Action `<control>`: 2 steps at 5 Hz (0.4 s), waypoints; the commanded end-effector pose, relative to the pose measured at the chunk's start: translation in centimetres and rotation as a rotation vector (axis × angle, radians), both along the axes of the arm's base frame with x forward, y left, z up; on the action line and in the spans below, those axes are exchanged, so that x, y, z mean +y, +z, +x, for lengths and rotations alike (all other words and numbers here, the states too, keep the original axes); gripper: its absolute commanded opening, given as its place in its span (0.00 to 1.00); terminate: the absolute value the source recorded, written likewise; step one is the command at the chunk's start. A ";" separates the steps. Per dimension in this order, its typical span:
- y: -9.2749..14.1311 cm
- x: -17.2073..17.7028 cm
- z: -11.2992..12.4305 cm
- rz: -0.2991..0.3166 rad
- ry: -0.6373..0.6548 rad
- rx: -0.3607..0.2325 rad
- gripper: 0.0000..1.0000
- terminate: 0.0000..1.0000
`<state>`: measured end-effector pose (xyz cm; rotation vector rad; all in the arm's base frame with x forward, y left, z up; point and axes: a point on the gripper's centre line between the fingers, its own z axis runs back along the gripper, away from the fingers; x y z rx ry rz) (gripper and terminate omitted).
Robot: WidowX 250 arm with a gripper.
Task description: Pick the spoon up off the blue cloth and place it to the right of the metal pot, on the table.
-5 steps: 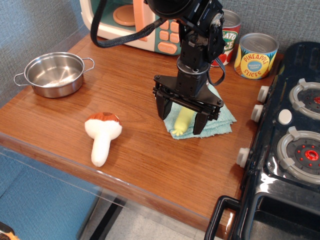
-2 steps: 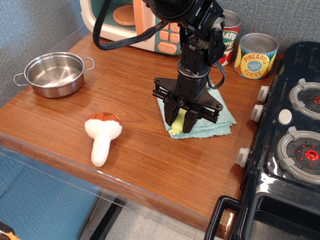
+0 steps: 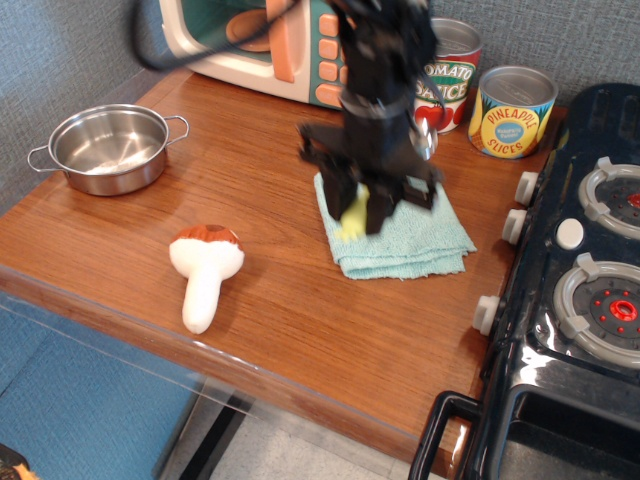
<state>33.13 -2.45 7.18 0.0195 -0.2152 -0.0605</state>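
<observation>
spoon (image 3: 353, 214) clamped in gripper (image 3: 361, 210), raised above blue cloth (image 3: 400, 238)

You are looking at a grey-blue textured wall (image 3: 60, 50) that is running along the upper left of the frame and behind the counter at the upper right. A toy microwave (image 3: 260, 45) in cream and orange is standing at the top centre, and two printed tin cans (image 3: 512, 112) are standing to its right. A dark toy stove (image 3: 580, 290) is filling the right side. In the lower left, a blue fabric surface is showing through a clear panel (image 3: 110, 350).
</observation>
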 end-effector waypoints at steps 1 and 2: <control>2.5 6.6 -1.7 -0.010 0.028 -0.011 0.00 0.00; 0.8 10.3 -1.7 0.018 0.041 0.073 0.00 0.00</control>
